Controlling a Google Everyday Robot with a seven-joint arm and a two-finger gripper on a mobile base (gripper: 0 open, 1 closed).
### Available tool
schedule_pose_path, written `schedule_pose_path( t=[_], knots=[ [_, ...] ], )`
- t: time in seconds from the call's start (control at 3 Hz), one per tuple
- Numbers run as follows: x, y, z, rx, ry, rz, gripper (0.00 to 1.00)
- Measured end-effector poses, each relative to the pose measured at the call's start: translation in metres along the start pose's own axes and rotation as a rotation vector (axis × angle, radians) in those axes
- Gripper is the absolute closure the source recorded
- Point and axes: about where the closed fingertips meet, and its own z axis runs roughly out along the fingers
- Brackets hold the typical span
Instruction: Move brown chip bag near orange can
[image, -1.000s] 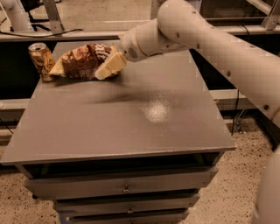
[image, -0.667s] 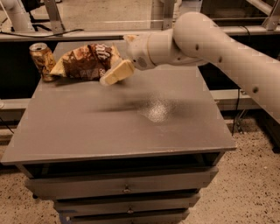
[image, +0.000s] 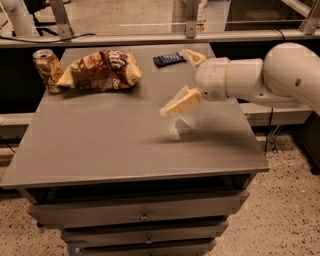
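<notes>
The brown chip bag (image: 101, 70) lies on the grey table (image: 100, 145) at the far left, its pale end touching or almost touching the orange can (image: 47, 69), which stands upright at the table's far left corner. My gripper (image: 184, 80) hangs over the right half of the table, well to the right of the bag. It is open and empty, with one pale finger (image: 180, 104) pointing down-left and the other (image: 193, 56) up at the back.
A small dark blue wrapped bar (image: 169, 59) lies at the table's far edge, just behind my gripper. The table has drawers (image: 142, 215) in front. A rail and metal posts (image: 150, 37) run behind the table. Speckled floor lies to the right.
My gripper has drawn back to the right, away from the chip bag. The bag stays next to the can.
</notes>
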Motion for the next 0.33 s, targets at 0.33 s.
schedule_pose_path(
  t=[0.33],
  knots=[
    [0.0119,-0.0047,-0.0274,0.037,0.019,-0.018,0.00]
  ],
)
